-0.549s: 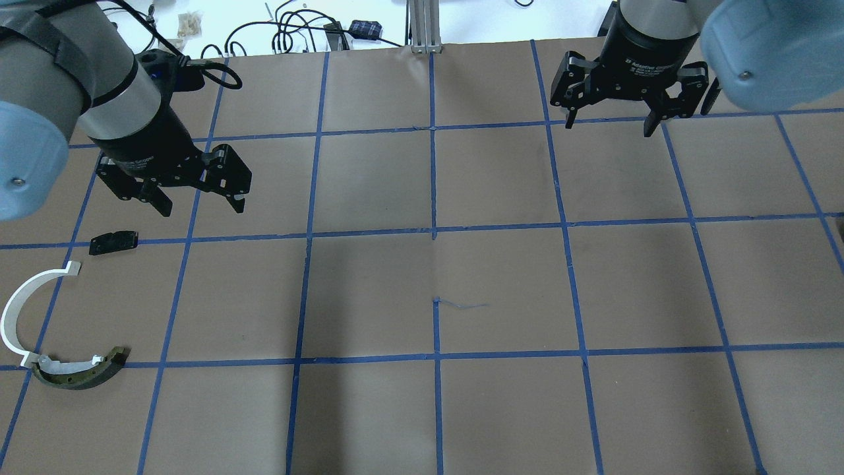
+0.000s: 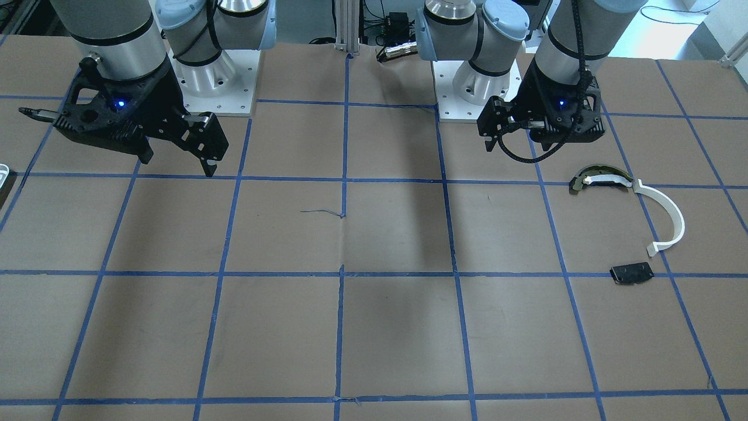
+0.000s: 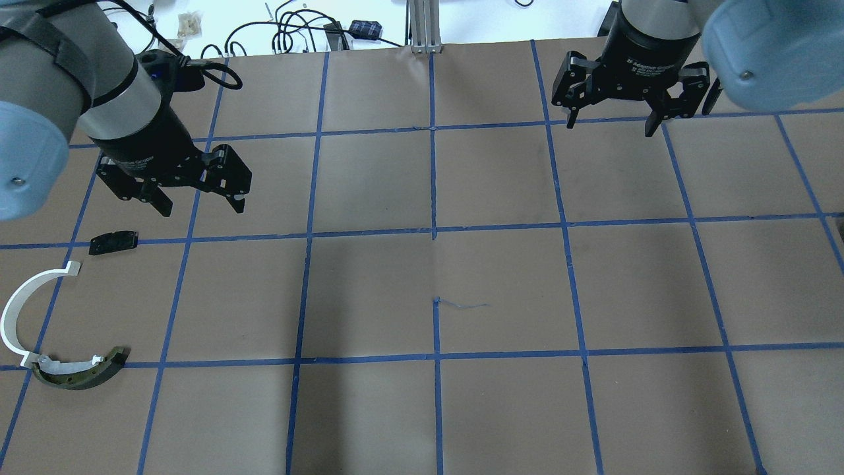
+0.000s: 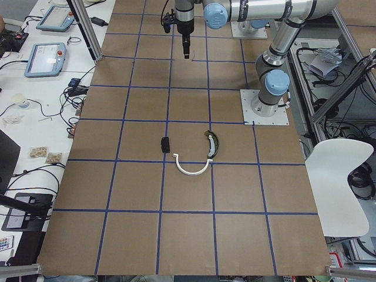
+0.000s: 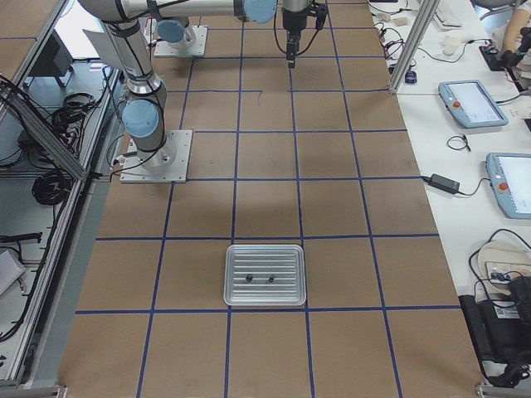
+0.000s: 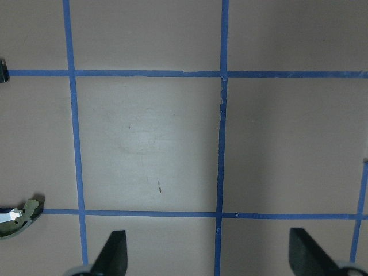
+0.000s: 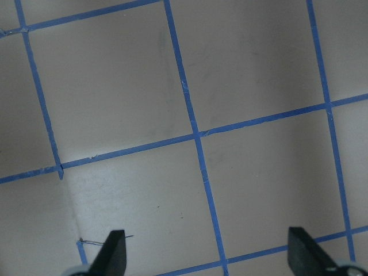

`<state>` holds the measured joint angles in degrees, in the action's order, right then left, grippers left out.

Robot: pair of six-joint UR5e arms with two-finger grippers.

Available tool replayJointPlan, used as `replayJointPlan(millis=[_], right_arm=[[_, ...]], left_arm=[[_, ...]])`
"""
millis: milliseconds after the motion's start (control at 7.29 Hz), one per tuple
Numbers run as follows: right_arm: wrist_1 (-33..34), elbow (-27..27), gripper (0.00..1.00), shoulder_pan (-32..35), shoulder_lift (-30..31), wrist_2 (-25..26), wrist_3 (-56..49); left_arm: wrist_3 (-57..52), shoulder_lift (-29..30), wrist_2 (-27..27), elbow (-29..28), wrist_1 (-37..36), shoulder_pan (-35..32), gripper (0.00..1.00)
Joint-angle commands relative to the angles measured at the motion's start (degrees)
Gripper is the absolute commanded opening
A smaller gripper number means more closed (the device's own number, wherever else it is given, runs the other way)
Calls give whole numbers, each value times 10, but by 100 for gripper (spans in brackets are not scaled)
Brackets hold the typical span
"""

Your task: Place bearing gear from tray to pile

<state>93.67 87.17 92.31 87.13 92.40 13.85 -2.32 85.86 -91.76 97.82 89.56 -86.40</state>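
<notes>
The table [image 3: 501, 277], brown paper under a blue tape grid, has the tray [image 5: 282, 292] towards the robot's right end and the pile towards its left, well apart. Both sit inside the table ends, with grid squares beyond them.

Judging by this layout, the transfer has not started. Two small dark parts [image 5: 249, 279] lie in the tray. They are too small to tell which is the bearing gear, so it is presumably one of them. The pile holds only a white half-ring [image 2: 678, 219], a dark curved piece [image 3: 79, 377] touching one end of it, and a small black plate [image 3: 113, 242] near the other end.

The left gripper [image 3: 201, 206] hangs high above the paper, well short of the black plate, jaws spread wide and empty. The right gripper [image 3: 611, 124] hovers over the far side of the table, also wide open with nothing between its fingers, and well short of the tray.

What is left is likely the whole job: reach, grasp, carry, release. The paper between the grippers shows only tape lines, so there is open room for the carry. The set-down should avoid nudging the half-ring.
</notes>
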Motion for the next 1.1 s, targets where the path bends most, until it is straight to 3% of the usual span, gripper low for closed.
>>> replayJointPlan(millis=[0,137,549,823,960], right_arm=[[-12,0,100,-60,5,41,-87],[-33,-1,100,-126,10,98,-123],[-11,29,100,-343,2,102,-404],[141,85,100,-452,-42,94,-530],[191,105,100,-507,-68,49,-577]], left_arm=[[-1,0,0,0,0,0,100],[-1,0,0,0,0,0,100],[-3,-1,-1,-1,0,0,100],[-2,-1,-1,-1,0,0,100],[-3,-1,-1,0,0,0,100]])
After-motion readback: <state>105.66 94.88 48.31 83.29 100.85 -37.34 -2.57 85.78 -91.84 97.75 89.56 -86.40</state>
